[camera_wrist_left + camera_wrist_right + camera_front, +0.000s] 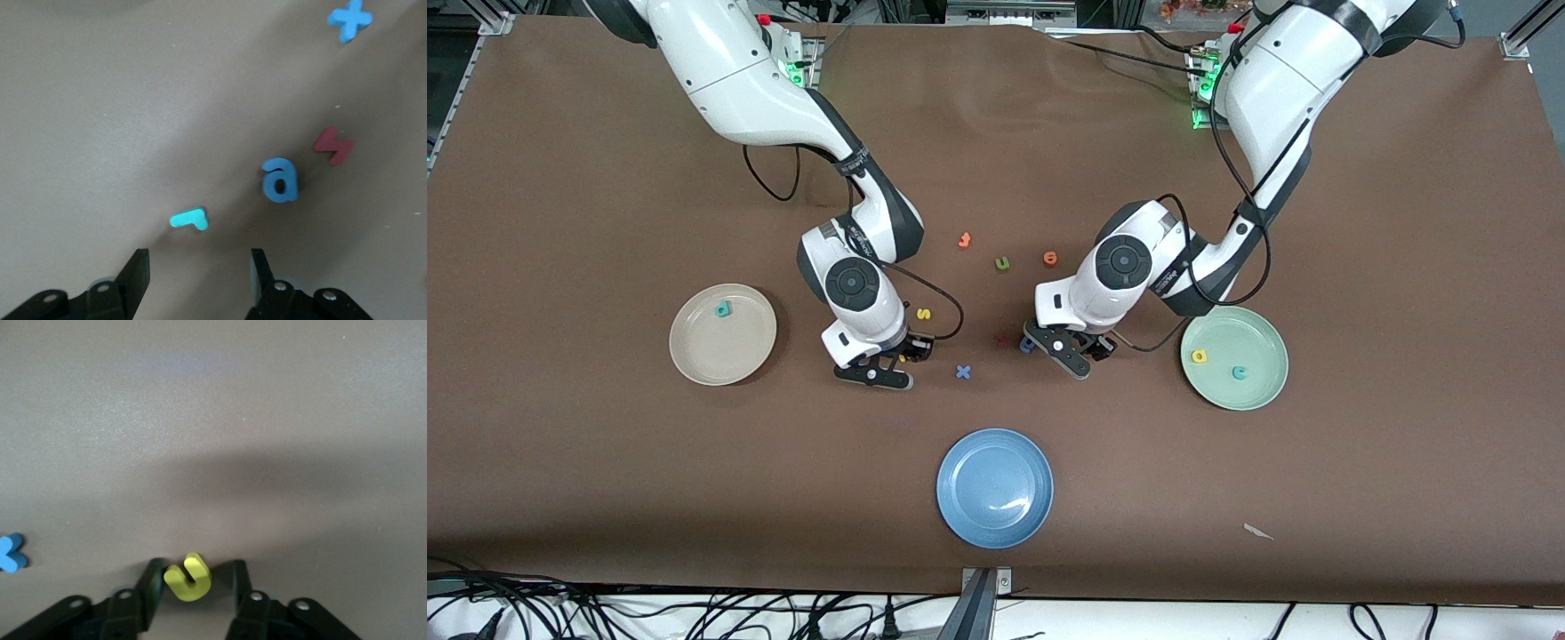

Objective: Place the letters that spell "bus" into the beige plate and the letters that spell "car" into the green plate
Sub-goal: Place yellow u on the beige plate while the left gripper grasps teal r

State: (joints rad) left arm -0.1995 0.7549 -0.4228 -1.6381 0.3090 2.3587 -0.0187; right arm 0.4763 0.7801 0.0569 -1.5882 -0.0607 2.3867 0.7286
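The beige plate (740, 354) holds a teal "b" (722, 309). A yellow "a" (1200, 356) and a teal "c" (1239, 372) lie in the green plate (1256, 342). My right gripper (898, 360) (197, 572) is down at the table beside the beige plate, open, with the yellow "u" (189, 577) tilted between its fingers. One finger touches the "u" and a small gap shows at the other. The yellow "s" (924, 314) lies just farther from the front camera. My left gripper (1083, 356) (199, 257) hangs open low beside the green plate. The teal "r" (189, 219) lies just past its fingertips.
A blue "a"-shaped letter (279, 180), a dark red letter (333, 145) and a blue "x" (963, 372) lie between the grippers. An olive "u" (1002, 263) and two orange letters (964, 239) (1050, 258) lie toward the bases. A blue plate (994, 487) sits nearest the front camera.
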